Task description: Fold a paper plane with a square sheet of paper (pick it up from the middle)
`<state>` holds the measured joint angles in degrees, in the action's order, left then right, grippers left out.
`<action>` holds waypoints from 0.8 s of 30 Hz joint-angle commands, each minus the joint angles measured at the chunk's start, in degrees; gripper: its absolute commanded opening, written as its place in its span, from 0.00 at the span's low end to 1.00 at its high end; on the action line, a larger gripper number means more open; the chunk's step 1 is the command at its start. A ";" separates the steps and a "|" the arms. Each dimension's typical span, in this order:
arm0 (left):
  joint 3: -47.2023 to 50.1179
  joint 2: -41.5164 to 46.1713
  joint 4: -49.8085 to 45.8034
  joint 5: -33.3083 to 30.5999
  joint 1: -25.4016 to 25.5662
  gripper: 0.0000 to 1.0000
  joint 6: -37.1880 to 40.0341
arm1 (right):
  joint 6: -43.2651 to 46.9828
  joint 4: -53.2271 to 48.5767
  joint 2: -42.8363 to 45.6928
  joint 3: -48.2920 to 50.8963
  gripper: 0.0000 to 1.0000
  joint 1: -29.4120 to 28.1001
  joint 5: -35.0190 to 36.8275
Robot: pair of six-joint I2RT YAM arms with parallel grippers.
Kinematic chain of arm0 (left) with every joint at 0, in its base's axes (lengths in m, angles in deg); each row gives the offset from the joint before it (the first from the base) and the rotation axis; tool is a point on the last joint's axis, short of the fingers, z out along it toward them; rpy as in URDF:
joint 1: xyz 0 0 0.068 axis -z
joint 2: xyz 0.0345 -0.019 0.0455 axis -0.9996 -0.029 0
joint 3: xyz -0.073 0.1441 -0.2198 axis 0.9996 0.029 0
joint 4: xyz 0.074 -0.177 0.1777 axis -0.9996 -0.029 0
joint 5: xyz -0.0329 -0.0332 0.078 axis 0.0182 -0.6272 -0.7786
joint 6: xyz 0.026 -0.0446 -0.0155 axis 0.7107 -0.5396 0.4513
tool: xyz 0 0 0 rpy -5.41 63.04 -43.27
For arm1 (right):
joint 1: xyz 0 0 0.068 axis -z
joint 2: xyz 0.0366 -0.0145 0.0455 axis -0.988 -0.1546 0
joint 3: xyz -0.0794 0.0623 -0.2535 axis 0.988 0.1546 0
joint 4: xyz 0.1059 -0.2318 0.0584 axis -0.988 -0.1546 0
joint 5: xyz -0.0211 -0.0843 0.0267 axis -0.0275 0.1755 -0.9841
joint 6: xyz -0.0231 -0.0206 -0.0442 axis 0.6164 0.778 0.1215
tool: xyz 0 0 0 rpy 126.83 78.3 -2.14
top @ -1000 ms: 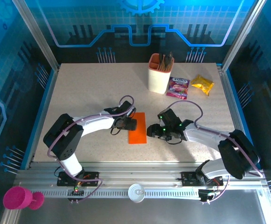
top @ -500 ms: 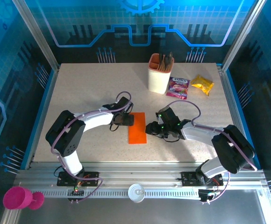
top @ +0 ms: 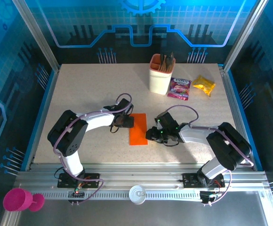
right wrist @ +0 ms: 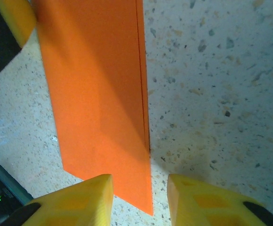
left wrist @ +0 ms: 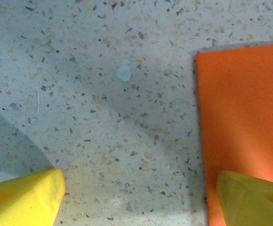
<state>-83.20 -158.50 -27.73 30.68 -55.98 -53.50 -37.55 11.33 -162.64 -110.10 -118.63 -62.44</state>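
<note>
The square sheet of paper (top: pixel 138 129) lies flat on the table as a bright orange rectangle folded in half. My left gripper (top: pixel 127 121) is at its upper left corner and stands wide open. One yellow finger (left wrist: pixel 252 197) is over the paper (left wrist: pixel 242 108) and the other (left wrist: pixel 23 197) is over bare table. My right gripper (top: pixel 151 134) is low at the sheet's lower right edge. Its jaws are narrow but open, with the paper's corner (right wrist: pixel 143 197) between the fingertips (right wrist: pixel 75 202) and a gap on the right side. The layered edge (right wrist: pixel 143 84) shows two sheets.
A peach cup (top: pixel 161 74) with utensils stands at the back. A pink snack packet (top: pixel 179 88) and a yellow packet (top: pixel 204 85) lie to its right. A blue-edged rail (top: pixel 42 108) borders the table's left side.
My right gripper has slid left up to the paper's right edge and narrowed its jaws. My left gripper has drawn back a little toward the upper left corner, staying open.
</note>
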 commanded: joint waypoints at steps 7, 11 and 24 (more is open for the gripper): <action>2.94 -2.10 2.23 1.10 -0.40 0.84 -0.81 | -0.51 2.04 -3.79 -1.73 0.28 -1.60 -2.05; 3.71 -2.20 2.91 1.71 -0.53 0.84 -1.30 | -0.54 2.30 -4.53 -2.31 0.25 -1.93 -2.49; 4.08 -1.94 3.53 2.57 -0.56 0.83 -1.43 | -0.93 1.87 -3.90 -3.82 0.25 -4.31 -2.16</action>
<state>-81.58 -158.30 -25.45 29.88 -55.98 -53.57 -37.79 12.07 -166.01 -112.50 -121.60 -62.99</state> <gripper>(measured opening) 0.831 0.252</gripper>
